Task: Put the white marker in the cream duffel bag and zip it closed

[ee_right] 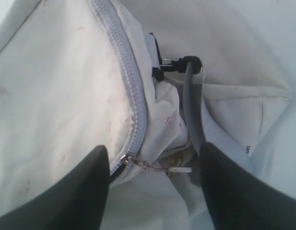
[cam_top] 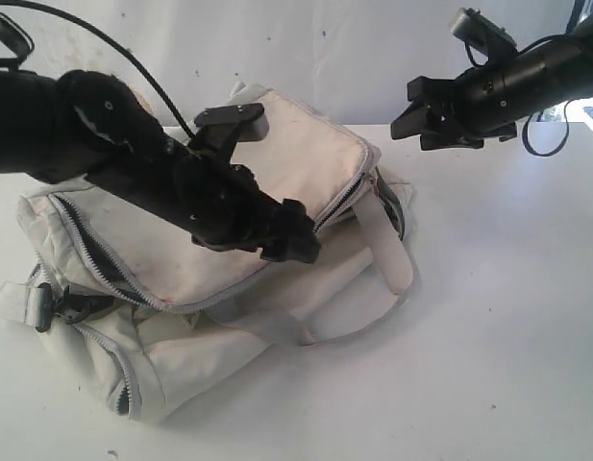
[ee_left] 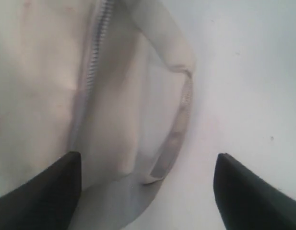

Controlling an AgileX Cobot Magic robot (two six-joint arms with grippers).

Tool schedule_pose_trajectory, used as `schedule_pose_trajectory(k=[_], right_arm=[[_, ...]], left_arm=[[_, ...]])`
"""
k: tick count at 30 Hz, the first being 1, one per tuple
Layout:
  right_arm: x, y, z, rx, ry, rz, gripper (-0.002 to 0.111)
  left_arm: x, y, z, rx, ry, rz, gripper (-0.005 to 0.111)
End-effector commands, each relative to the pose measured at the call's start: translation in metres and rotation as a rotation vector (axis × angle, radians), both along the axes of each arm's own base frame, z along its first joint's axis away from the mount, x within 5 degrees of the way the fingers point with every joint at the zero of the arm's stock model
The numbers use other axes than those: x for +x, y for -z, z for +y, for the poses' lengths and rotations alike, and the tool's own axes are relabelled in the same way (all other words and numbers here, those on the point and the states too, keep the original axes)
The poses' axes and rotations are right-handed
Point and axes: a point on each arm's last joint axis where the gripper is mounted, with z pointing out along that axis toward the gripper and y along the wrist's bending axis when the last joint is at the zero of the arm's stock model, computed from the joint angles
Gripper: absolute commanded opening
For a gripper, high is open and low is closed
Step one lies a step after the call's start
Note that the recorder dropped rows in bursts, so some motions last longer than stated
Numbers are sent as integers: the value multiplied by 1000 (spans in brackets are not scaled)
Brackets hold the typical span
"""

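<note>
Cream duffel bag (cam_top: 296, 154): lying on white table (cam_top: 488, 336), flap uppermost, grey zip (ee_right: 133, 96) round its edge. Left claw (ee_left: 148, 191): spread, empty, over the bag's side and strap (ee_left: 183, 103). Right claw (ee_right: 152, 191): spread, empty, above the slider (ee_right: 127, 159) at the flap's corner

Table (cam_top: 507, 327): lying white and matte, showing a few small dark specks.
Wall (cam_top: 344, 48): standing white behind, showing faint smudges.
Light: falling soft, casting pale shadows.
</note>
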Motion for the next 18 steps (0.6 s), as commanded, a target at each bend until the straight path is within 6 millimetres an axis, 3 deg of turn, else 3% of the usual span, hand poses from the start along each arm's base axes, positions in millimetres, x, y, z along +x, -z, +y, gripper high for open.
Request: schedule_pose_trajectory(k=[1,4,10,18], right_arm=[[-1,-2,3,8,-29,1,57],[0,-2,3,8,-17,-6,57],[3,-3,2,25,16,-21,57],[11,19,13,30,19,-11,57]], left_arm=[[5,-33,35,78,-207,104,86],[8,-45,63,155,-245,182,86],[7,-66,102,241,-359,167,86],[7,-69,140,366,-497,210,86]])
